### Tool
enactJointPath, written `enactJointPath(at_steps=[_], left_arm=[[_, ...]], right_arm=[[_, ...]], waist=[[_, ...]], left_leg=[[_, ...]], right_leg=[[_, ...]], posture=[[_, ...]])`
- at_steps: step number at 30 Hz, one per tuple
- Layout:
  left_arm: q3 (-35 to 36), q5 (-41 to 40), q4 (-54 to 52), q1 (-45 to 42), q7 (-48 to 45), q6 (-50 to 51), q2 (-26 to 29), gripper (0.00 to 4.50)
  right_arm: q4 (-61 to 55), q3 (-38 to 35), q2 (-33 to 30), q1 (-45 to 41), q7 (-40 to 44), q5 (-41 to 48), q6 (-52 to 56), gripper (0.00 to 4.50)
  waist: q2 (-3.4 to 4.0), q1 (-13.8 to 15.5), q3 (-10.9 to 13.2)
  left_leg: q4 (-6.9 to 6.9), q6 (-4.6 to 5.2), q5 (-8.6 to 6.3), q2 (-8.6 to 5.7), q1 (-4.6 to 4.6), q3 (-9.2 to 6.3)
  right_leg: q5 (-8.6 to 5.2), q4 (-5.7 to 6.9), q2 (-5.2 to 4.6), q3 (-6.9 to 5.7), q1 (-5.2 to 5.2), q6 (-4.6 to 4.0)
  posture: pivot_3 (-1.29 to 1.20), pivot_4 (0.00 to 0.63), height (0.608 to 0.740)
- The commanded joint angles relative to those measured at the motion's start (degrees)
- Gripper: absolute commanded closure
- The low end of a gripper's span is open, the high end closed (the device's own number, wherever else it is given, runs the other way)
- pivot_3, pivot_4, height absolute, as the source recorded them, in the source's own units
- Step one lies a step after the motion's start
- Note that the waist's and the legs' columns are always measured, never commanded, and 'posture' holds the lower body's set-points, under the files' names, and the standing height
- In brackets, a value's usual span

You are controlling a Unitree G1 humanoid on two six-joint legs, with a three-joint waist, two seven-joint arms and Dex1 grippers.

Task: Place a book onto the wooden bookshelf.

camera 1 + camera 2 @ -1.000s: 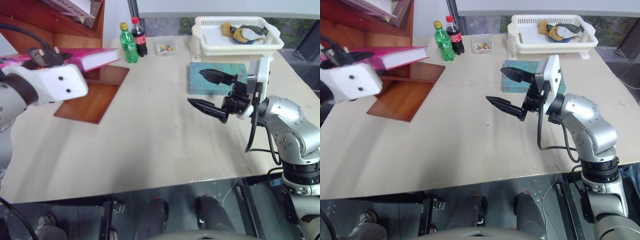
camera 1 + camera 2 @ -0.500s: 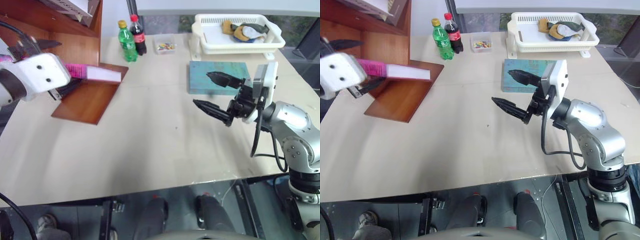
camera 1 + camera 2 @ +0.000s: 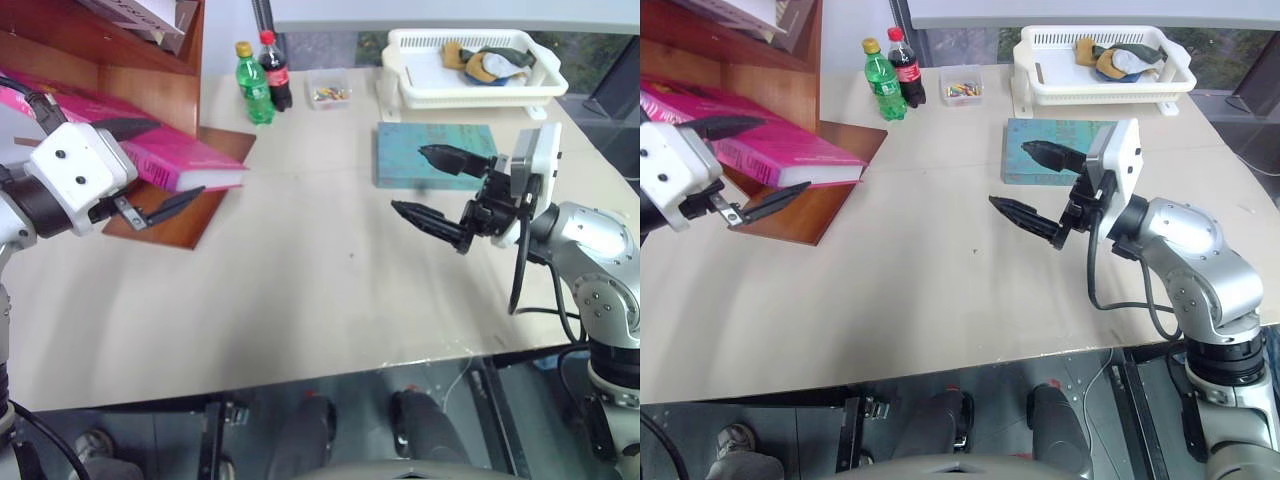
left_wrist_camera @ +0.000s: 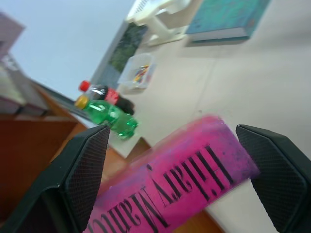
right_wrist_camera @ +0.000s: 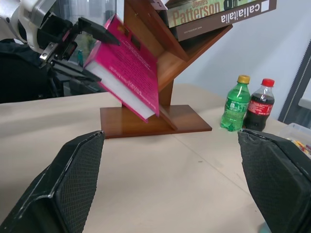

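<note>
The pink book (image 3: 176, 162) lies tilted against a slanted board of the wooden bookshelf (image 3: 176, 222) at the table's left, its lower corner over the shelf's base. Its lettered spine (image 4: 181, 192) faces the left wrist camera. My left gripper (image 3: 182, 157) is open, with one finger above the book and one below, both standing off its covers. The right wrist view shows the same: the book (image 5: 127, 68) rests on the bookshelf (image 5: 163, 121). My right gripper (image 3: 408, 180) hangs open and empty over the table's right half.
A flat teal book (image 3: 436, 153) lies just behind the right gripper. At the back stand a green bottle (image 3: 256, 90), a cola bottle (image 3: 277, 72), a small box of coloured bits (image 3: 331, 95) and a white basket (image 3: 477, 88). Other books (image 5: 218, 12) sit on the upper shelf.
The left gripper's jaws have spread and the wrist has rolled. The pink book has gone from level in its grip to lying tilted on the shelf's board. The right gripper has barely moved.
</note>
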Motion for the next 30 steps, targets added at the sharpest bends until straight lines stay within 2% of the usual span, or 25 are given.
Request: enactJointPath(at_steps=[1, 4, 6, 7, 10, 14, 16, 18, 20, 30], left_arm=[[2.92, -2.26, -1.28, -2.04, 2.13, -0.47, -0.75, 0.70], [3.25, -2.35, -0.66, -2.98, 2.95, -1.40, -0.93, 2.06], [3.34, -2.28, -0.34, -3.40, 3.31, -2.01, -1.07, 2.67], [3.62, -3.67, -0.86, -3.77, 3.19, -1.34, -1.47, 2.81], [4.45, -11.18, -5.42, -3.02, 1.77, 3.72, -2.75, 2.81], [4.08, -12.77, -7.94, -1.44, 2.09, 6.20, -2.85, 2.81], [2.73, -8.01, -6.29, -0.42, 2.91, 3.97, -1.70, 2.81], [0.87, 0.38, -2.32, 1.74, 4.17, -0.04, 0.83, 2.81], [0.36, 4.40, 0.63, 2.93, 4.58, -3.74, 2.14, 2.81], [-1.42, 6.11, 10.10, -1.31, 2.45, -10.89, 4.38, 2.81]], right_arm=[[-2.49, -2.27, -0.83, -0.51, -0.50, 1.10, -0.15, 0.00], [-2.49, -2.25, -1.14, -0.48, -0.63, 1.16, -0.16, 0.00], [-2.48, -2.24, -1.26, -0.48, -0.69, 1.20, -0.19, 0.00], [-2.51, -2.24, -1.32, -0.50, -0.77, 1.26, -0.18, 0.00], [-2.66, -2.28, -1.50, -0.43, -0.96, 1.34, -0.15, 0.00], [-2.73, -2.37, -1.72, -0.39, -1.12, 1.43, -0.05, 0.00], [-2.86, -2.49, -1.92, -0.28, -1.25, 1.44, 0.05, 0.00], [-3.09, -2.70, -2.15, -0.17, -1.44, 1.60, 0.20, 0.00], [-3.32, -2.84, -2.38, -0.01, -1.61, 1.78, 0.27, 0.00], [-3.56, -2.90, -2.50, 0.03, -2.19, 1.95, 0.49, 0.00]], waist=[[0.00, 0.02, 0.00], [0.00, 0.00, 0.00], [0.03, -0.12, -0.02], [0.04, -0.19, -0.02], [0.04, -0.23, -0.02], [0.11, -0.01, -0.07], [0.13, 0.02, -0.08], [0.14, -0.04, -0.07], [0.15, -0.46, -0.07], [0.13, -0.54, -0.06]], left_leg=[[0.00, 0.00, 0.00, 0.00, 0.00, 0.00], [0.01, 0.00, 0.00, -0.01, 0.00, 0.01], [0.00, -0.01, 0.00, -0.01, 0.02, 0.05], [0.00, -0.01, 0.00, -0.01, 0.04, 0.07], [-0.01, 0.00, 0.00, 0.00, 0.06, 0.09], [0.00, 0.00, 0.00, -0.01, 0.08, 0.09], [0.00, 0.00, 0.00, -0.02, 0.15, 0.08], [-0.01, 0.00, 0.00, -0.02, 0.32, 0.09], [-0.07, 0.00, 0.00, -0.02, 0.56, 0.19], [-0.22, 0.02, -0.01, 0.15, 0.79, 0.73]], right_leg=[[0.00, 0.00, 0.00, 0.00, 0.00, 0.00], [0.00, -0.01, -0.01, 0.01, 0.00, 0.00], [0.00, -0.01, -0.01, 0.05, 0.00, 0.00], [0.00, -0.01, -0.01, 0.08, 0.00, 0.00], [0.00, 0.00, -0.01, 0.11, 0.00, 0.00], [0.00, 0.01, -0.04, 0.12, 0.02, 0.00], [0.00, 0.04, -0.03, 0.11, 0.08, 0.00], [0.00, 0.06, -0.01, 0.11, 0.22, 0.00], [-0.01, 0.09, 0.04, 0.22, 0.37, 0.00], [0.00, 0.13, 0.17, 0.77, 0.32, 0.01]], posture=[[0.00, 0.150, 0.740], [0.00, 0.150, 0.740], [0.00, 0.150, 0.740], [0.00, 0.150, 0.740], [0.00, 0.150, 0.740], [0.00, 0.150, 0.740], [0.00, 0.150, 0.740], [0.00, 0.150, 0.740], [0.00, 0.150, 0.740], [0.00, 0.150, 0.740]])
